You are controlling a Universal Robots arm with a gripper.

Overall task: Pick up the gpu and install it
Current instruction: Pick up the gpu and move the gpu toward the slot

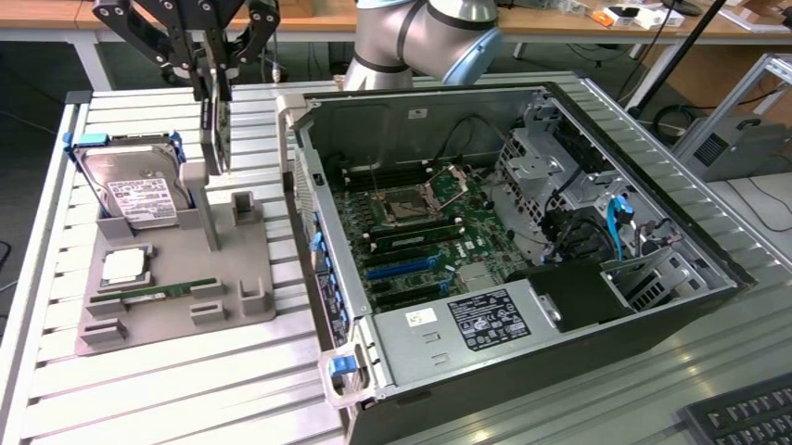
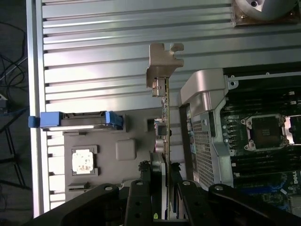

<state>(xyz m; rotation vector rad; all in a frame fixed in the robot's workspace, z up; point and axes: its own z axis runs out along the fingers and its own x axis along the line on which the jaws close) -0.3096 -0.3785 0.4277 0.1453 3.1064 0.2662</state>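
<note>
While the gripper (image 1: pixel 218 82) hung over the far end of the grey parts holder (image 1: pixel 236 278), its black fingers (image 2: pixel 141 197) were clamped on the gpu (image 1: pixel 222 130), one on each flat face. The card stood on edge, so it appeared as a thin dark strip directly below the gripper. Whether its lower edge was clear of the holder could not be told.

In the wrist view the gpu (image 2: pixel 164 141) appeared edge-on as a narrow green line. It ran from the gripper (image 2: pixel 163 197) out to its silver end bracket (image 2: pixel 162 66). Its long axis lay crosswise to the ribs of the metal table (image 1: pixel 185 389) and parallel to the side wall of the open computer case (image 1: pixel 421 93).

The case sat just beside the card, on the exterior view's right, lying on its side with the motherboard (image 1: pixel 421 232) facing up. The board's blue and black slots (image 1: pixel 402 269) were farther to that side and nearer the camera than the card.

A silver hard drive (image 1: pixel 136 190), a square processor chip (image 1: pixel 124 266) and a short green memory stick (image 1: pixel 155 294) rested in the holder, on the exterior view's left of the gpu.
</note>
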